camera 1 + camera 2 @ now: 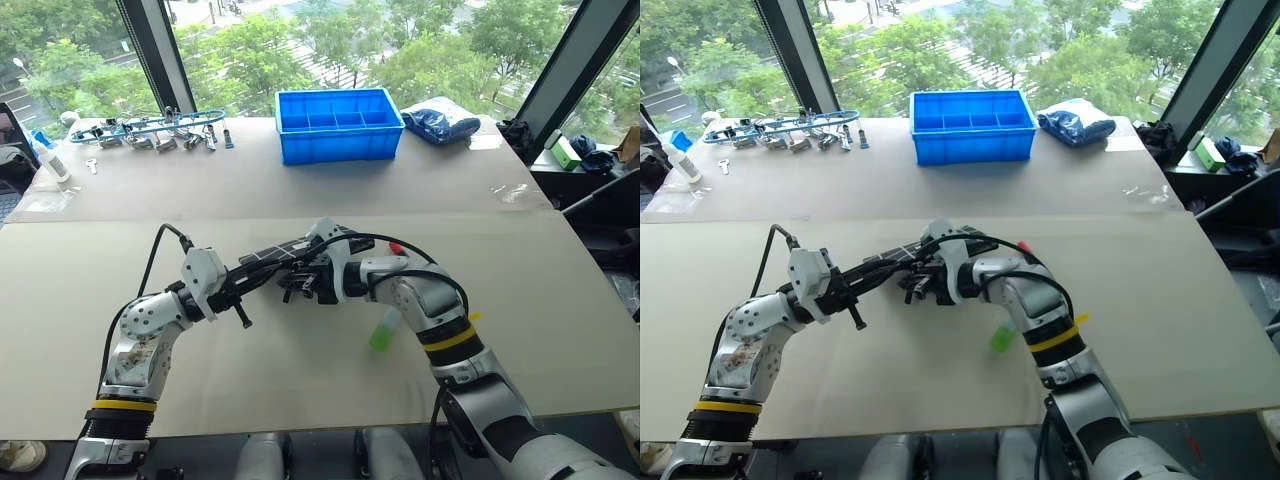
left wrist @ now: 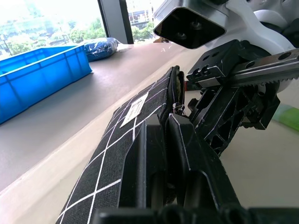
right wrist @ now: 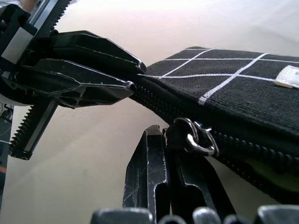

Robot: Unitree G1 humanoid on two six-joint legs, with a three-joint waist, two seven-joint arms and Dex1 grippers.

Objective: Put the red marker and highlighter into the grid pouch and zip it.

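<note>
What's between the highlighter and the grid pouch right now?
The right gripper and its wrist. Shut on the zipper pull, they sit between the highlighter, lying on the table beside the right forearm, and the grid pouch, whose end the left gripper clamps.

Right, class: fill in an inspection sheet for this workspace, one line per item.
Surface: beige table with a seam running across it.
Job's things: grid pouch held off the table between both hands; highlighter lying on the table; red marker mostly hidden behind the right arm.
Clutter: blue bin, blue bag, tools and white bottle, all at the far side.
Hands: left hand shut on the pouch's end; right hand shut on the zipper pull.
Cables: black cable loops off the left wrist; another crosses the right forearm.
Surroundings: windows with trees outside.
</note>
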